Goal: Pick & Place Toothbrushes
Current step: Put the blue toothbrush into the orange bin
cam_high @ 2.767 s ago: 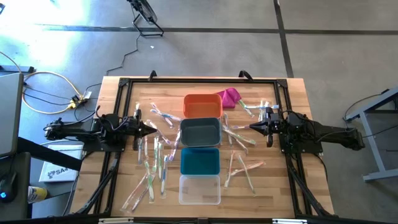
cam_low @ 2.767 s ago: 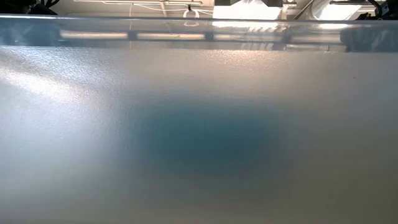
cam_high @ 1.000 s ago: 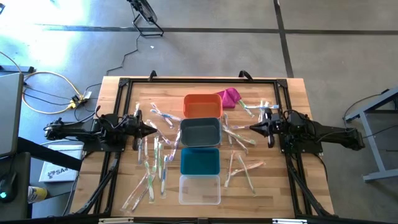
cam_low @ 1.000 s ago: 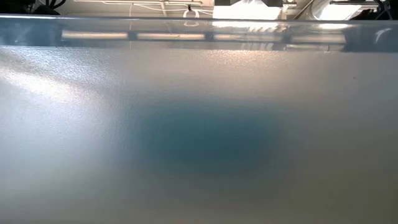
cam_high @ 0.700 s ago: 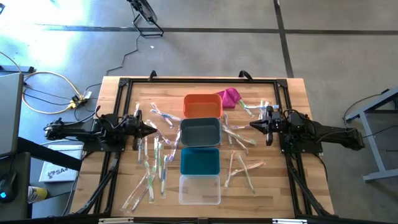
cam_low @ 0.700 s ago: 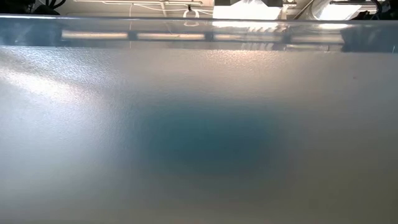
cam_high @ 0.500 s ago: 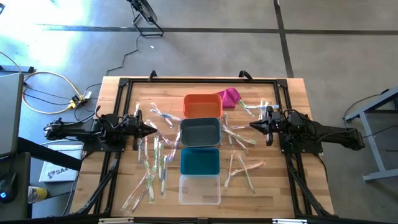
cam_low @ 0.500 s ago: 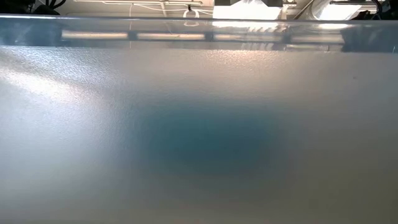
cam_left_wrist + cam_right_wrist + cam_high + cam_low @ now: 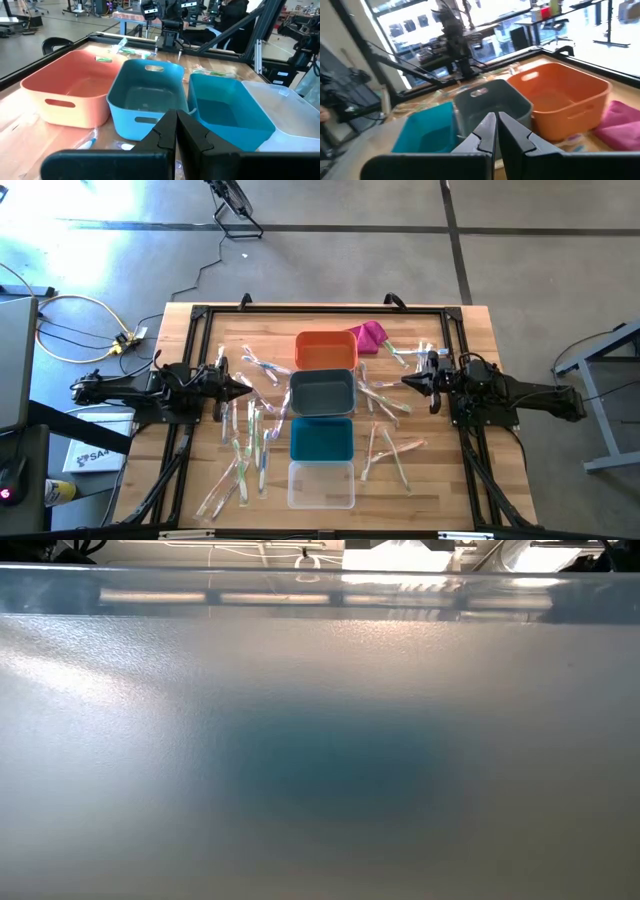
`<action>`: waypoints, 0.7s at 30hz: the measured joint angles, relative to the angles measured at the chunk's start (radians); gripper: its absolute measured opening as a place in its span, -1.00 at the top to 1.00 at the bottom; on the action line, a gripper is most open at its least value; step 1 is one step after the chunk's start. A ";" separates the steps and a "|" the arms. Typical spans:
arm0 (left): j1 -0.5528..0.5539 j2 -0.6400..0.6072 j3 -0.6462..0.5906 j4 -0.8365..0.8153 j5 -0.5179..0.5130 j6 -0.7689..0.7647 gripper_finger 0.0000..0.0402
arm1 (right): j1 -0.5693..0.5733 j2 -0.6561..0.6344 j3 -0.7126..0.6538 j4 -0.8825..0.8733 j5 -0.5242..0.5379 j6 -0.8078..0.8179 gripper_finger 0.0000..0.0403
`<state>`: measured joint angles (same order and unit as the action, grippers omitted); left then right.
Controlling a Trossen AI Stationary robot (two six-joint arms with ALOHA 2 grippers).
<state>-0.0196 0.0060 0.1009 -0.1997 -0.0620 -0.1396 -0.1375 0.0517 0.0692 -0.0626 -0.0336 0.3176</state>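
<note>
A: What is sitting on the wooden desk [image 9: 480, 330] right now?

B: Four bins are standing in a row down its middle, each touching the next: an orange bin [image 9: 325, 350] at the far end, then a grey bin [image 9: 322, 393], a teal bin [image 9: 321, 440], and a clear bin [image 9: 321, 484] nearest the front edge. All four are looking empty. A magenta cloth [image 9: 370, 336] is lying just beside the orange bin's right corner.

A: And the arms?

B: Both are lying low over the desk, pointing inward at the grey bin from opposite sides. The left claw [image 9: 248, 387] is hovering just left of that bin with its fingers pressed together, holding nothing. The right claw [image 9: 405, 381] is hovering just right of it, fingers likewise pinched together and gripping nothing.

A: Where are the toothbrushes?

B: The toothbrushes [image 9: 250, 442] are all lying loose on the desk in their glossy wrappers, none in a bin. The bigger scatter is spreading left of the bins, from beside the orange bin down towards the clear bin. A smaller group [image 9: 390, 455] is lying right of the teal bin, a few more [image 9: 378, 398] are resting against the grey bin's right side under the right claw, and a couple [image 9: 405, 354] are sitting near the cloth

A: Anything from the low camera?

B: It is showing only a frosted blur with a bluish patch
</note>
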 joint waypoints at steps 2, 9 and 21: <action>0.000 0.000 0.000 0.002 0.001 -0.025 0.97 | 0.000 0.000 0.001 0.001 -0.021 -0.017 0.94; 0.000 0.000 0.000 0.002 0.021 -0.129 0.97 | 0.000 0.000 0.001 0.001 -0.022 -0.059 0.94; 0.000 0.000 -0.002 0.011 0.014 -0.128 0.97 | 0.000 0.000 0.001 0.005 -0.020 -0.058 0.94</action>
<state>-0.0196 0.0059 0.0994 -0.1883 -0.0479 -0.2676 -0.1371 0.0516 0.0700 -0.0575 -0.0535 0.2598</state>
